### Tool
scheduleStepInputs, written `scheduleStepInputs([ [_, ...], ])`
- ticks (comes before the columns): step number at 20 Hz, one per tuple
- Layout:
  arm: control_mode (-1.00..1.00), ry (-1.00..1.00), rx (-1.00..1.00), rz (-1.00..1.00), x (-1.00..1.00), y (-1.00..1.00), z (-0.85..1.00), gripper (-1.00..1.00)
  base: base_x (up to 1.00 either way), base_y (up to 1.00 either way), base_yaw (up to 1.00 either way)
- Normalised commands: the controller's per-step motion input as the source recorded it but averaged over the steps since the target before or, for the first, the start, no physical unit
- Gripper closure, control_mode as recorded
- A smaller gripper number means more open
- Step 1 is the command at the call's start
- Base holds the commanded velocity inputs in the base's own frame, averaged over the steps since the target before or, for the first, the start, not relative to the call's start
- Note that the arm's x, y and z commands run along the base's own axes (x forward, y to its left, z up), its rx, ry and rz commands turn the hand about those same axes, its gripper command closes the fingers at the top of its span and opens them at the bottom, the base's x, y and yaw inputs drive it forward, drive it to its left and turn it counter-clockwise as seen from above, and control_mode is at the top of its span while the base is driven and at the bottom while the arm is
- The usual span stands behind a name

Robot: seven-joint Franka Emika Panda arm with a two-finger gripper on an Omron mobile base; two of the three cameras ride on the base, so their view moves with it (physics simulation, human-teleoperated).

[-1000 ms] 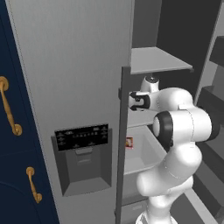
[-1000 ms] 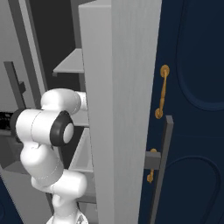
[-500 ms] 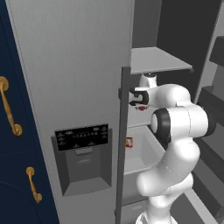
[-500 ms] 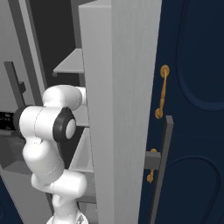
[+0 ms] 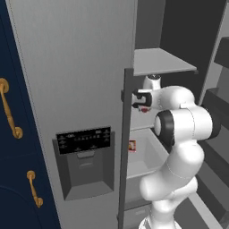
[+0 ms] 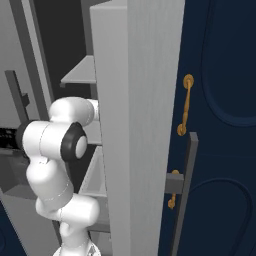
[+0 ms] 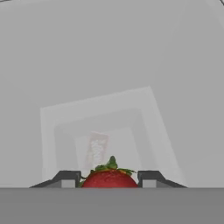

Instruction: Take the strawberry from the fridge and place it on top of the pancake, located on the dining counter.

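The strawberry (image 7: pixel 109 178) is pinched between the fingertips (image 7: pixel 66 178) of the gripper (image 5: pixel 139 99) — inside the fridge (image 5: pixel 80 67), under a grey shelf (image 5: pixel 161 61).

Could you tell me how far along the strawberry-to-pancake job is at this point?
Done: the fridge stands open and the arm has reached inside. In hand: the gripper is shut on the strawberry, which sits between its two fingertips in the hand view, under a grey shelf. Left: withdrawing from the fridge, driving to the dining counter and setting the fruit on the pancake.
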Motion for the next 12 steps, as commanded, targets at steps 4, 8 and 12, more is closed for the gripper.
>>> scheduleStepInputs([
  [4, -1.00, -0.34, 0.07, 0.00, 0.00, 0.00, -0.16, 1.00, 0.00, 0.00, 0.00],
  [8, -1.00, -0.19, 0.05, 0.00, -0.07, 0.00, 0.10, 1.00, 0.00, 0.00, 0.00],
  [12, -1.00, 0.02, 0.00, -0.10, -0.44, 0.00, 0.31, 1.00, 0.00, 0.00, 0.00],
])
